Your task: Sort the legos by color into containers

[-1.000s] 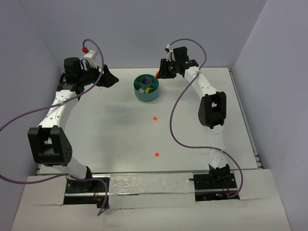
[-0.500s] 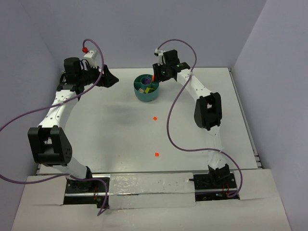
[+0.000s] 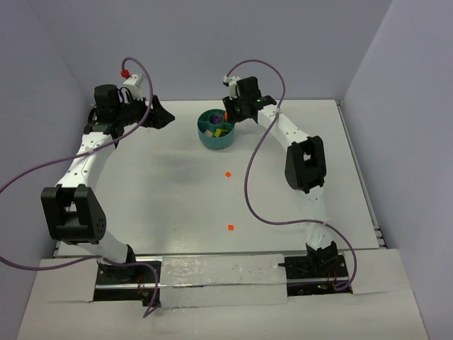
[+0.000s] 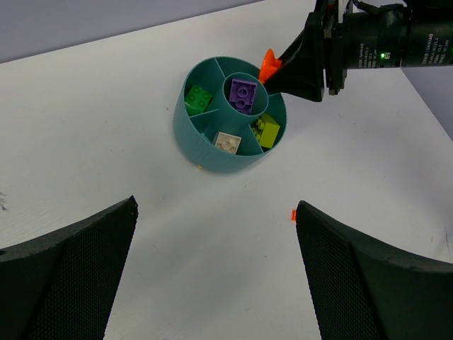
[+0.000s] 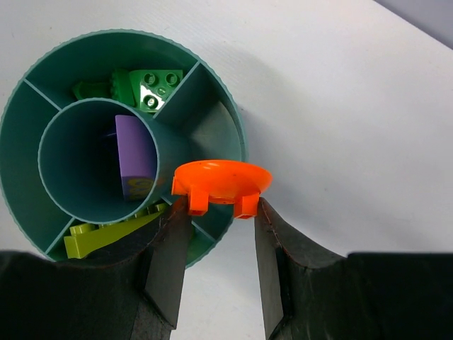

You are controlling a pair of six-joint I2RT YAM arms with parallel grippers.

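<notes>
My right gripper point(image 3: 226, 113) has been swinging leftward along the far side of the white table point(image 3: 141, 198). It is now hanging at the rim of the round teal plastic bowl point(image 4: 212, 154), where a second ago it was standing off to the bowl's right. The bowl itself is sitting where it was.

The bowl is holding sorted pieces. A purple studded brick point(image 4: 244, 95) is lying in the central hub. In my left wrist view, a dark green brick point(image 4: 198, 99) is resting in the wedge left of the hub, a cream-white brick point(image 4: 228, 142) is sitting in the near wedge, and a lime-green brick point(image 4: 265, 129) is lying in the wedge beside that.

My right jaws are clenching an orange round plastic piece point(image 5: 221, 178), one finger on each side of its underside. The piece is hovering above the bowl's rim, over the wedge between the green one and the lime one, just beside the hub.

My left gripper point(image 4: 216, 283) is standing fully released, well apart from the bowl and gripping nothing. One small orange-red bit point(image 3: 228, 173) is lying on the table near the bowl, and a second orange-red bit point(image 3: 231, 227) is lying nearer my bases, both well apart from my grippers.
</notes>
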